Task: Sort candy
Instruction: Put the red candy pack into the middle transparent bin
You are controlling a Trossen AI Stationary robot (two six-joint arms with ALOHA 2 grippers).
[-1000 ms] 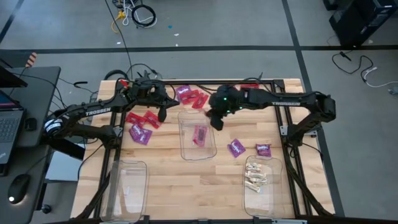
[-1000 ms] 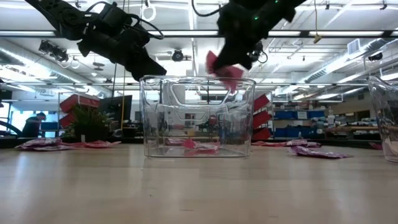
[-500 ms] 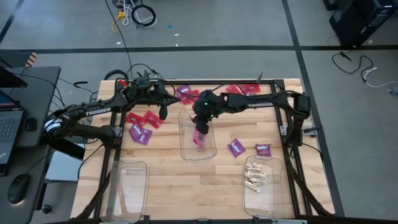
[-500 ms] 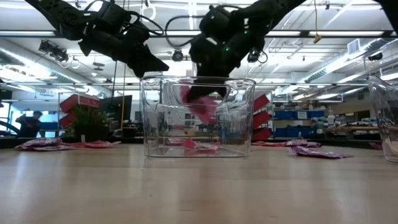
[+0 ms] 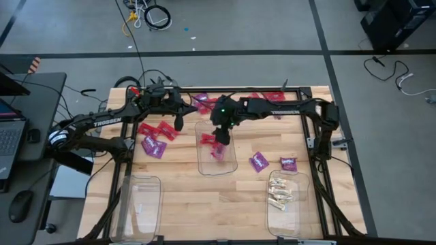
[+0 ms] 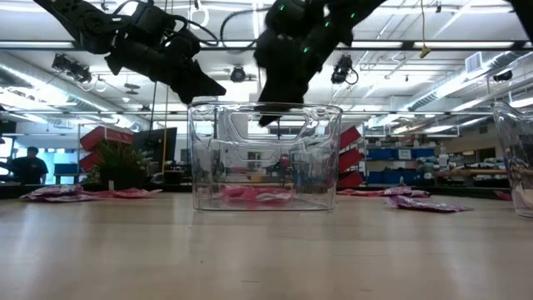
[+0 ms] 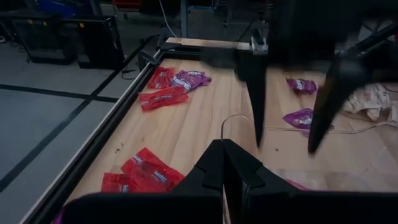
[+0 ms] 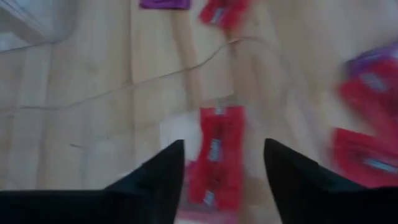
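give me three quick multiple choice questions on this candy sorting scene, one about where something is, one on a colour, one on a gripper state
1. Where is the right gripper?
A. over the middle clear bin
B. over the bin of cream candies
C. off the table

2. What colour are the candies in the middle bin?
A. purple
B. cream
C. red

3. How do the right gripper's fingers stand?
A. shut on a packet
B. open, holding nothing
C. shut, empty

Answers: 1 A, the high view shows it above that bin's far end. 2 C, red packets lie on its floor. 3 B, the right wrist view shows parted fingers with a packet lying below.
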